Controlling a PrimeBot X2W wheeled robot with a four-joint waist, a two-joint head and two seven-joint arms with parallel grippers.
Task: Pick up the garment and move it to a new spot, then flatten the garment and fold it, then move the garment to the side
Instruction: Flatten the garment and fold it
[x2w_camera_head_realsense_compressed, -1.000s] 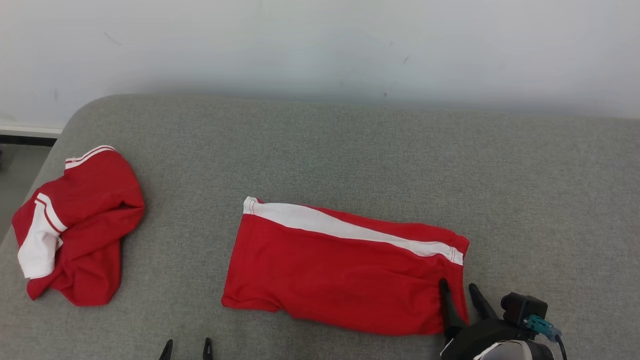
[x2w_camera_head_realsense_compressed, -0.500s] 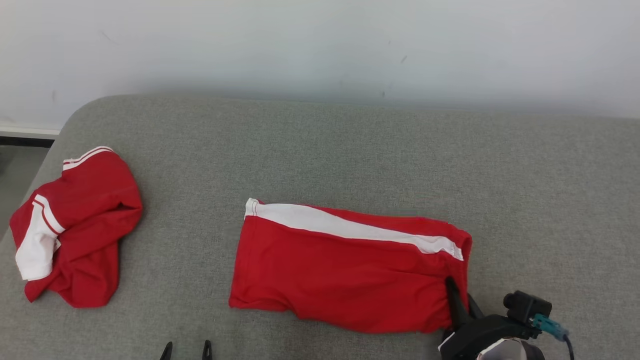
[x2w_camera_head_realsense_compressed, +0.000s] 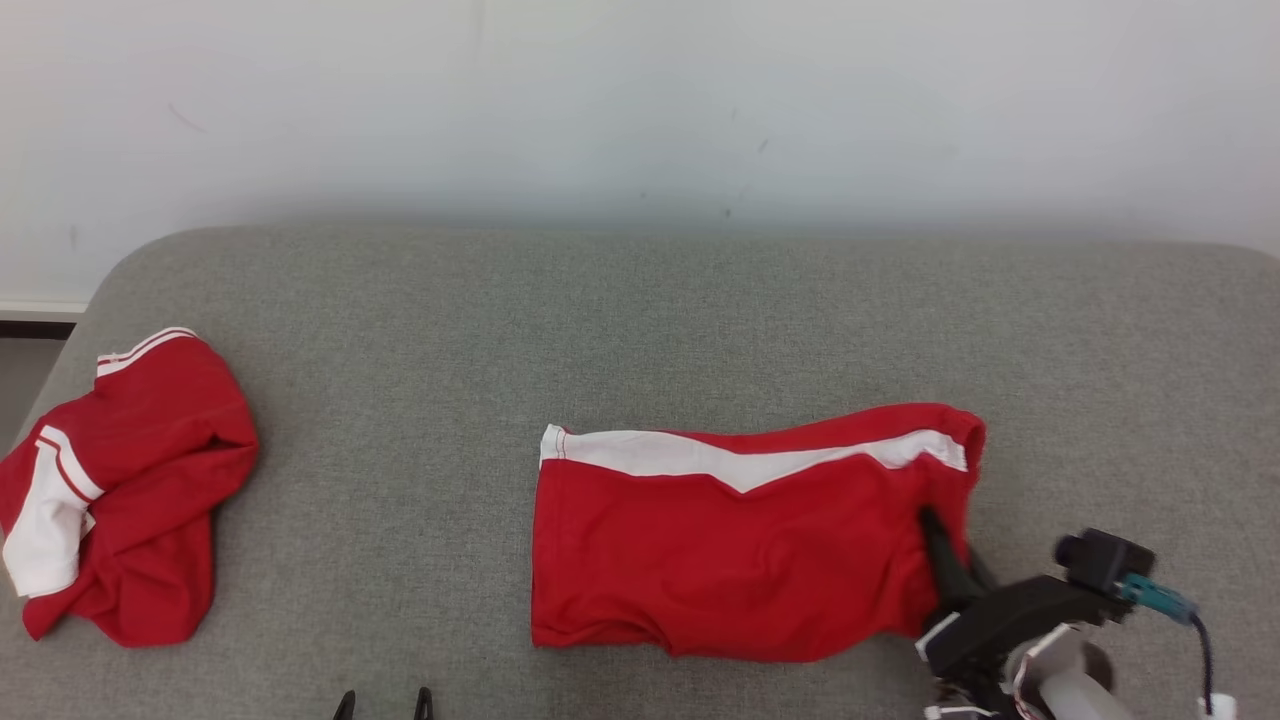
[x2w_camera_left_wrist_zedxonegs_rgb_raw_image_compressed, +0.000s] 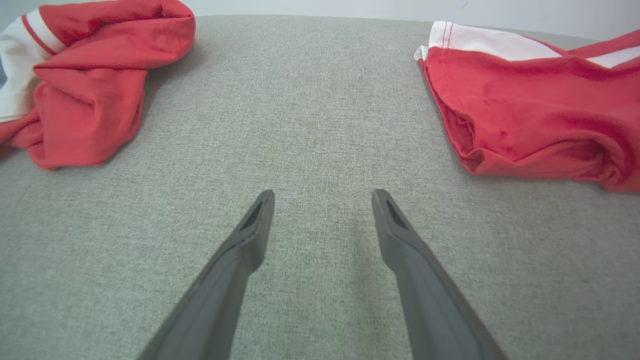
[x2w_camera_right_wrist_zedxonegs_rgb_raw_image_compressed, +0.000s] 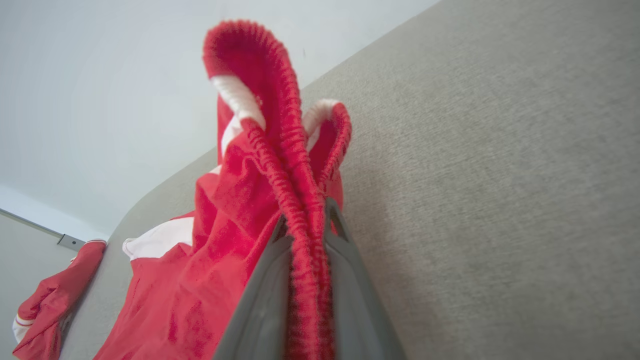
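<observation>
The garment (x2w_camera_head_realsense_compressed: 740, 545), red shorts with a white side stripe, lies folded on the grey cushion right of centre. My right gripper (x2w_camera_head_realsense_compressed: 940, 535) is shut on its right end. In the right wrist view both fingers of that gripper (x2w_camera_right_wrist_zedxonegs_rgb_raw_image_compressed: 306, 215) pinch the ribbed elastic waistband (x2w_camera_right_wrist_zedxonegs_rgb_raw_image_compressed: 280, 115), which stands up in a loop above them. The garment's right edge is raised and the white stripe buckles. My left gripper (x2w_camera_head_realsense_compressed: 385, 703) sits at the bottom edge, open. Seen from its wrist, the left gripper (x2w_camera_left_wrist_zedxonegs_rgb_raw_image_compressed: 322, 200) has bare cushion between its fingers, with the garment (x2w_camera_left_wrist_zedxonegs_rgb_raw_image_compressed: 530, 115) off to its right.
A second red-and-white garment (x2w_camera_head_realsense_compressed: 120, 500) lies crumpled at the cushion's left end, near the rounded corner; it also appears as a crumpled heap (x2w_camera_left_wrist_zedxonegs_rgb_raw_image_compressed: 85, 75) and as a small red shape (x2w_camera_right_wrist_zedxonegs_rgb_raw_image_compressed: 45, 300). The grey cushion (x2w_camera_head_realsense_compressed: 640, 330) runs back to a white wall (x2w_camera_head_realsense_compressed: 640, 100).
My right gripper has shut on the waistband, then lifted it and pulled it right, dragging the garment away from the crumpled one. The head camera has shifted. The left gripper has stayed put.
</observation>
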